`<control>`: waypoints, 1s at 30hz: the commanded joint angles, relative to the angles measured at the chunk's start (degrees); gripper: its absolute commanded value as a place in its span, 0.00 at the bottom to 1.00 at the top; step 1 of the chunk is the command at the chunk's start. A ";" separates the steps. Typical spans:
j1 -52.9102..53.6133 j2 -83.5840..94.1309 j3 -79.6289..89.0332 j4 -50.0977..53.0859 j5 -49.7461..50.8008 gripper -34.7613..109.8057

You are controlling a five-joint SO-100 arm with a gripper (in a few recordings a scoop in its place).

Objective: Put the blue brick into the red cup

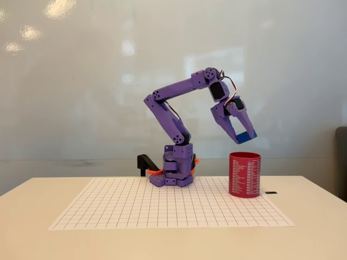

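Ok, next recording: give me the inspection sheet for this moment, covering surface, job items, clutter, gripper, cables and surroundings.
Surface: pale table with a white grid mat lying flat on it.
Job's things: blue brick held in the air above the red cup; the cup stands upright at the mat's right edge.
Clutter: a small dark object on the table right of the cup; a black clamp left of the arm's base.
Gripper: purple gripper pointing down, fingers closed on the brick.
Cables: thin wires looping at the wrist.
Surroundings: glossy pale wall with light reflections; a dark shape at the right edge.
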 commanded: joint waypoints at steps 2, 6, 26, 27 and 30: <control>-0.70 3.60 1.14 -0.97 1.14 0.23; 0.79 3.87 0.88 -0.97 3.08 0.34; 2.72 7.38 1.76 -1.93 6.77 0.68; 2.72 7.38 1.67 -2.02 6.24 0.61; 2.64 7.38 1.58 -3.43 2.64 0.24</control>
